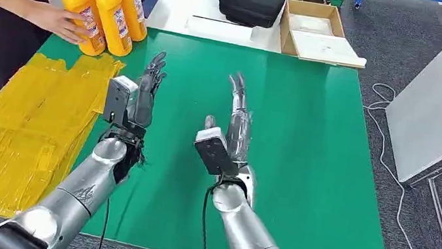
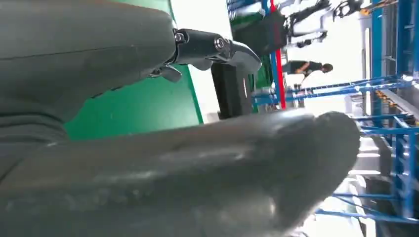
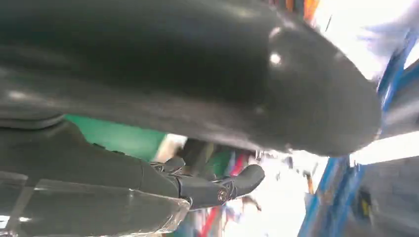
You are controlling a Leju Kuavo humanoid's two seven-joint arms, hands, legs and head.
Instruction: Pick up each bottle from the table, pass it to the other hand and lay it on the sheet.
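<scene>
Lower centre of the head view: two silver arms rising from the bottom edge over the green table [image 1: 303, 176].

Left hand [image 1: 143, 96]: centre-left, raised above the green surface, fingers straight and slightly apart, holding nothing. In the left wrist view the hand [image 2: 163, 163] is a thick grey thumb with a darker finger above it, nothing between them.

Right hand [image 1: 236, 123]: centre, just right of the left hand and apart from it, fingers straight and pointing up-frame, holding nothing. In the right wrist view the hand [image 3: 197, 79] also grips nothing.

Sheet [image 1: 19, 127]: yellow, crinkled, lower left, lying along the table's left edge.

Bottles [image 1: 101, 4]: four, orange with clear caps, upright in a tight cluster at upper left, on the table's far left corner, just beyond the sheet.

Person's hand [image 1: 55, 20]: upper left, touching the nearest bottle.

Black case [image 1: 252, 0]: top centre, on a white table.

Cardboard box [image 1: 318, 33]: open, just right of the case.
</scene>
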